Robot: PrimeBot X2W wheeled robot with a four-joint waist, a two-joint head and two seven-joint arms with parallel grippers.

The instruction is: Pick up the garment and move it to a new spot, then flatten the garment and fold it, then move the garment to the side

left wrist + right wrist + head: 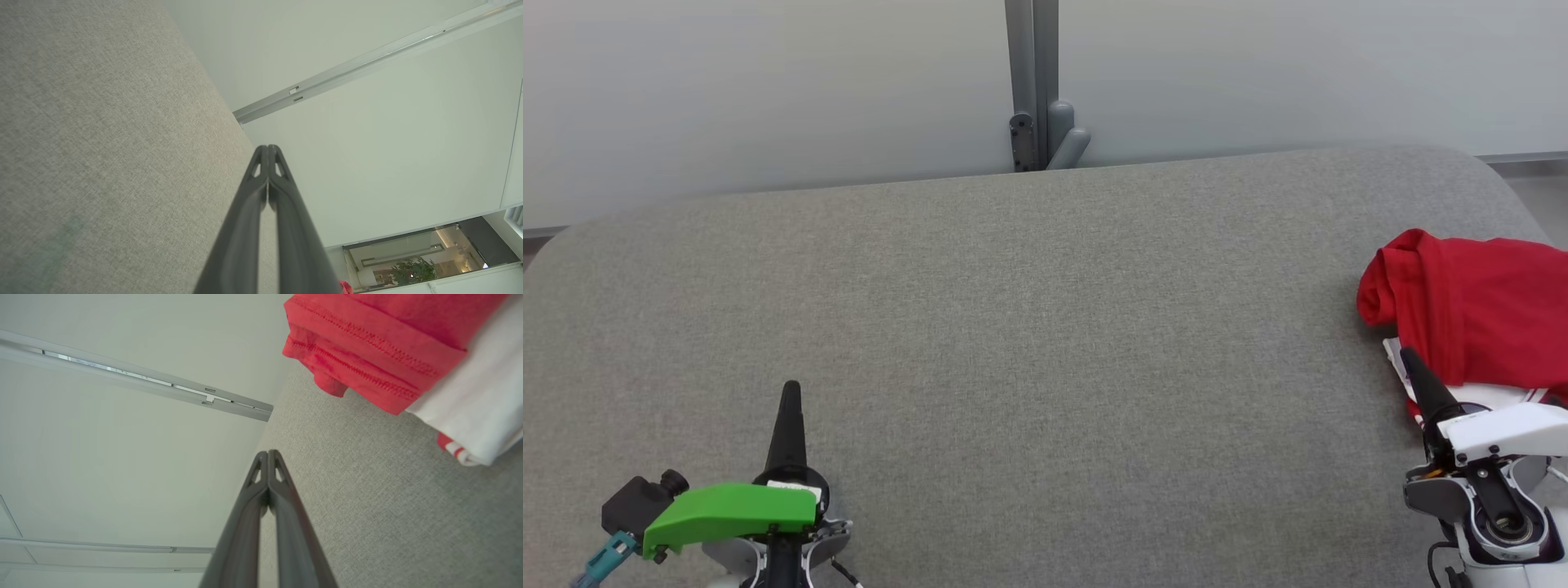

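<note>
Over at the right edge of the table, the garment (1470, 310) lay folded in a bundle, red cloth on top with a white part showing beneath it at the near side. Its right portion ran out of the head view. It rested on the table (1013, 327), a wide top covered in grey woven fabric with rounded far corners. Behind the far edge stood a pale wall (768, 82) of smooth panels, split near the middle by a grey upright post (1031, 73). A broad stretch of grey top ran from the garment leftward to the left edge, giving wide room to move. The right gripper (1409, 359) hovered at the lower right, its tip over the bundle's near left side by the white part; whether it touched the cloth could not be told. Its jaws were pressed together on nothing, as the right wrist view showed. The left gripper (791, 390) sat at the lower left, well apart from the garment, pointing toward the far edge. Its jaws were likewise closed and empty, and a green cover (731, 510) lay over its wrist.
</note>
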